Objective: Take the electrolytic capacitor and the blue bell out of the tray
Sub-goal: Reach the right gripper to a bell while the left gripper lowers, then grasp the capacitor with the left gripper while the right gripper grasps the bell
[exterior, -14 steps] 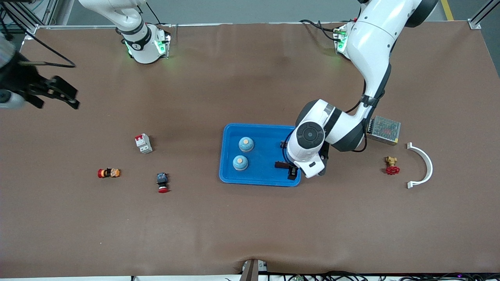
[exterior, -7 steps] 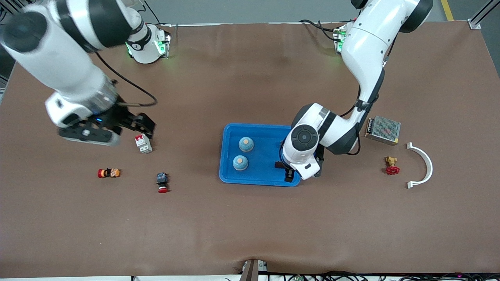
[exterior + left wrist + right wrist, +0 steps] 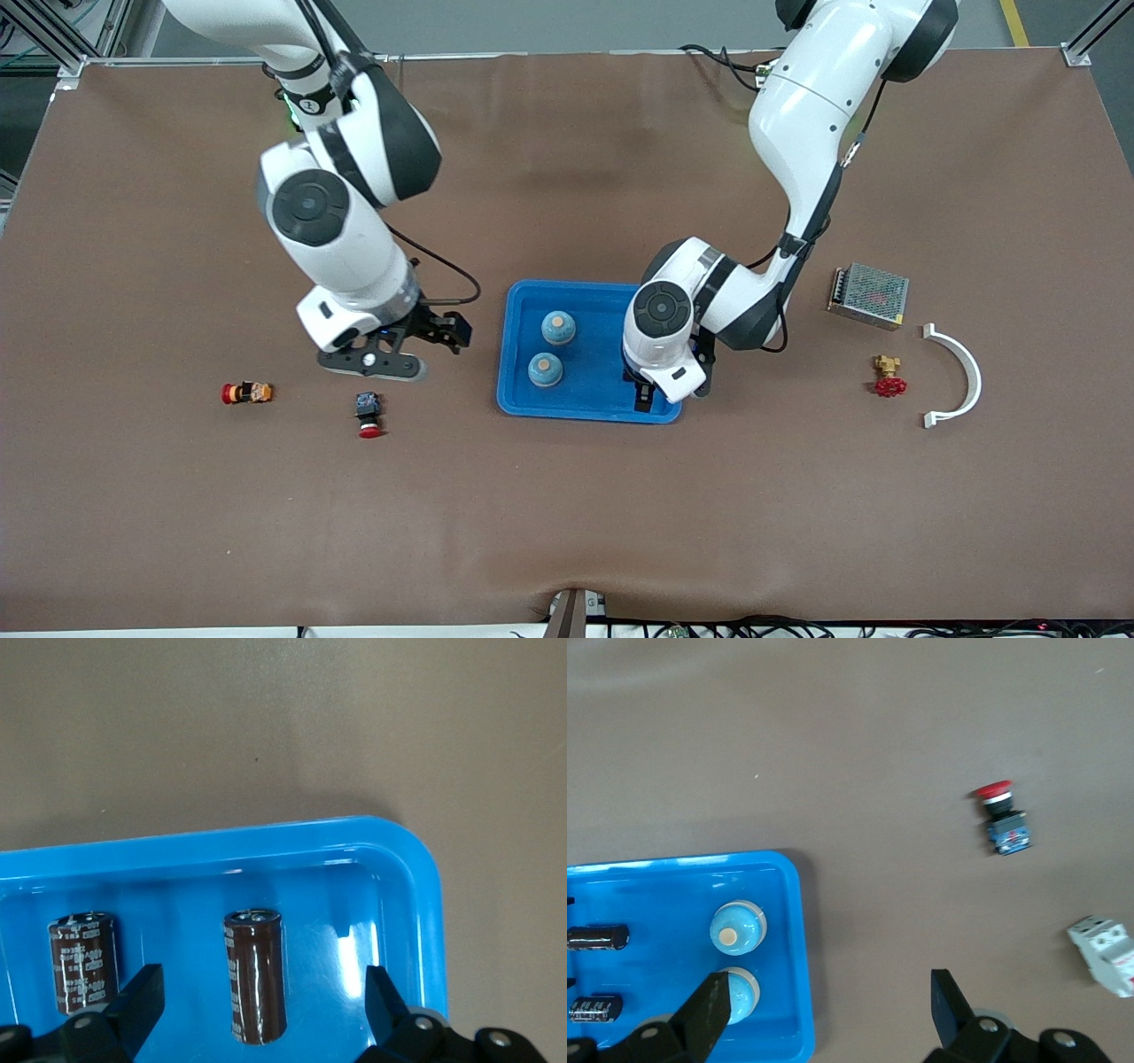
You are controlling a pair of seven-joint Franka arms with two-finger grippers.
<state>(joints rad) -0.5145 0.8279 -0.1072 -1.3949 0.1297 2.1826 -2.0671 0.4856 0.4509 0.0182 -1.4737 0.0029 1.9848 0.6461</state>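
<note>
Brown matting covers the whole surface (image 3: 567,514), and a blue tray (image 3: 523,400) sits near its middle. Inside the tray stand two blue bells (image 3: 558,327) with pale buttons on top, one a little nearer the front camera than the other, both toward the right arm's end of the tray. Two dark brown capacitors (image 3: 257,988) lie on their sides at the tray's other end, side by side but apart (the front camera cannot see them, as the left arm's wrist covers that corner).

The left tool (image 3: 261,1010) hangs low over the tray, fingers spread wide with one capacitor lying between them; it grips nothing. The right tool (image 3: 434,335) hovers over bare matting between the tray and a red-capped push button (image 3: 368,415), its fingers (image 3: 709,1014) likewise parted and empty; its wrist camera looks down on the tray's bell end.

A white circuit breaker (image 3: 1106,955) shows only in the right wrist view, near the push button. A small red and yellow part (image 3: 247,392) lies farther toward the right arm's end. Toward the left arm's end sit a metal mesh-topped box (image 3: 869,295), a brass valve with a red handwheel (image 3: 887,376), and a white curved bracket (image 3: 957,374).
</note>
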